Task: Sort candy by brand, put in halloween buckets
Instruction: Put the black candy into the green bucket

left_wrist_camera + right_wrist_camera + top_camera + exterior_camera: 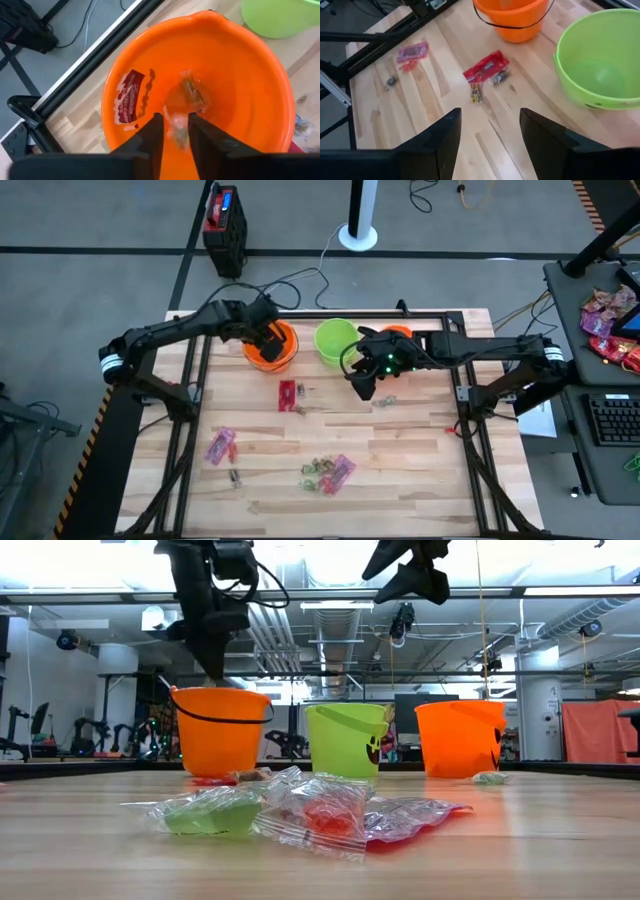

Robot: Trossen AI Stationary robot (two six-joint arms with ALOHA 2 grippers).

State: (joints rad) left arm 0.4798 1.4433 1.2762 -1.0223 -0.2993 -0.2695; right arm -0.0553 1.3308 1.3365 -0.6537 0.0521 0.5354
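Observation:
My left gripper hangs over the left orange bucket, opening, having let go of a clear-wrapped candy. A red packet lies on that bucket's floor. My right gripper is open above the table, just near-side of the lime green bucket. The second orange bucket stands partly hidden behind the right arm. A red packet, pink packets and tiny green-and-brown pieces lie flat on the table. My left gripper is parting its two fingers above the clear-wrapped candy, pointing down into the orange bucket. The candy, with a brownish piece inside, is loose below the fingertips, inside the bucket's rim.
The three buckets stand in a row along the table's far side. Small loose pieces lie beside the red packet. The black frame rail borders the table. A heap of packets sits off the table, near the keyboard.

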